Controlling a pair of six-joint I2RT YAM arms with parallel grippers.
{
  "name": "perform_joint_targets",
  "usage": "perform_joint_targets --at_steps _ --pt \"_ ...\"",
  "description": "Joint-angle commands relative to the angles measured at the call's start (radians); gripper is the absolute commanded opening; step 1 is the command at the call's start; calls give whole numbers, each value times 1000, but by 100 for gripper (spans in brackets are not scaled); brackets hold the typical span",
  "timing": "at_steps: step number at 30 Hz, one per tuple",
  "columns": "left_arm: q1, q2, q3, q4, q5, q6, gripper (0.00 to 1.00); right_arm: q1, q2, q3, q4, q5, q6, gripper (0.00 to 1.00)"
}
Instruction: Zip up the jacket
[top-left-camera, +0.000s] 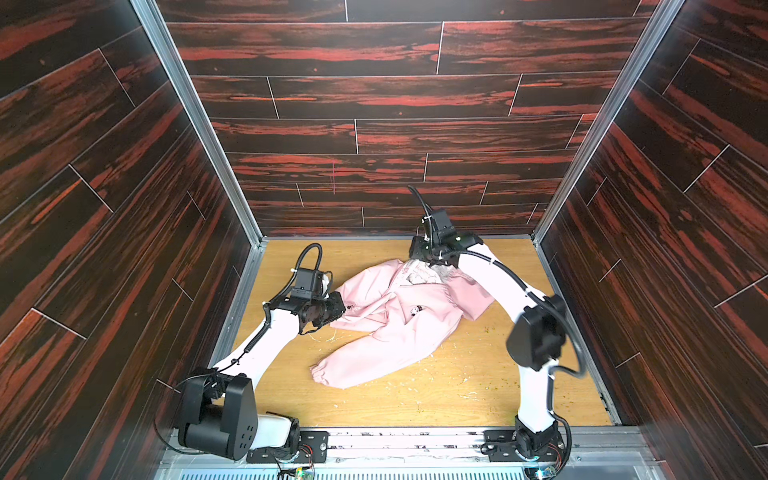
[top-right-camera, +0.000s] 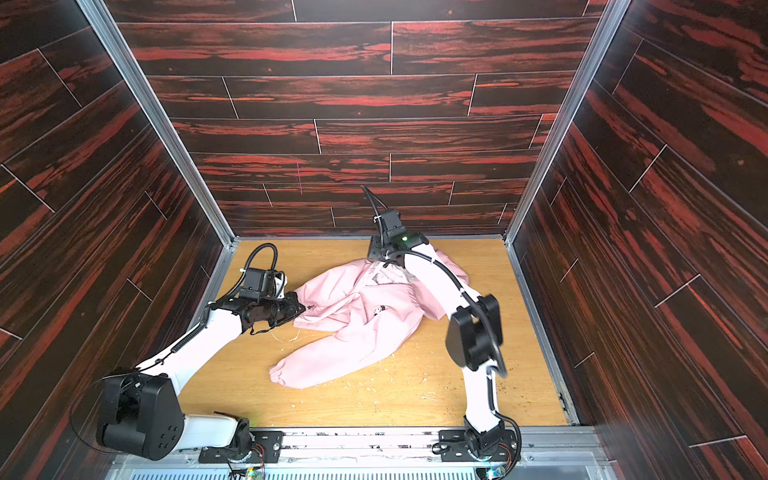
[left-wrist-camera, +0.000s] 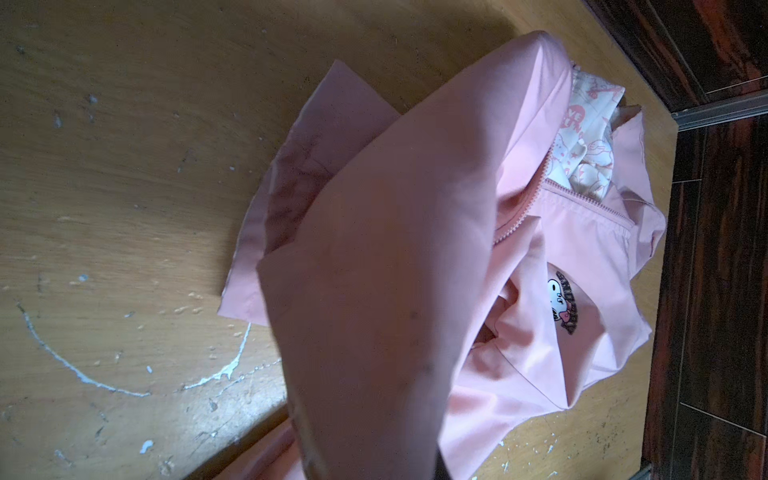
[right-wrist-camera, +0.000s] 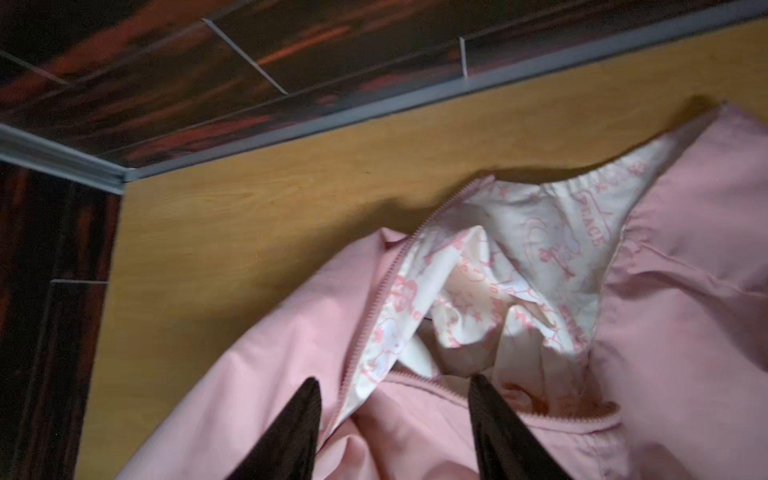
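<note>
Plainly the zip was not yet closed. The jacket (top-left-camera: 399, 328) lay crumpled in the middle of the table (top-left-camera: 478, 374), its printed lining (right-wrist-camera: 519, 257) showing between parted zip teeth (right-wrist-camera: 374, 307), with the left gripper (top-left-camera: 345, 308) clamped shut on its left edge and the right gripper (right-wrist-camera: 395, 419) gaping over the collar opening, holding nothing. To do this step well, I judged, the right jaws should find the slider, which I could not see, while the left pulled the cloth taut. The collar pointed far, the long axis slanting from there toward the left gripper, and one sleeve cuff (top-left-camera: 322, 372) lay nearest.
</note>
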Motion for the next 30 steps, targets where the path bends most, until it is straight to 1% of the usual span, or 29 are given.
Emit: perform_joint_targets --at_steps 1,5,7,8,10,14,19,21,25,27,29,30 --pt "-1 -32 -16 -8 6 9 0 -42 181 188 -162 -39 61 58" --pt "0 -40 -16 -18 2 15 0 -58 386 472 -283 -60 59 57" --pt "-1 -44 -15 -21 2 14 0 -66 455 569 -313 -72 67 57" --pt "0 -44 -14 -24 2 14 0 -71 479 590 -314 -83 74 56" --pt "0 -45 -11 -33 0 13 0 -85 505 591 -295 -106 91 55" --pt "-1 -51 -8 -45 -3 10 0 -103 509 527 -225 -138 96 53" --pt "0 -56 -4 -66 -12 17 0 -115 521 522 -180 -177 97 42" --pt "-1 -55 -4 -70 -13 17 0 -120 525 522 -165 -197 95 35" --pt "-1 -51 -3 -72 -12 17 0 -127 530 523 -151 -229 84 15" --pt "-1 -47 0 -72 -13 19 0 -127 525 520 -149 -236 71 10" --pt "-1 -41 2 -70 -12 18 0 -128 516 505 -134 -248 63 3" --pt "-1 -38 6 -67 -11 19 0 -127 511 496 -127 -253 62 3"
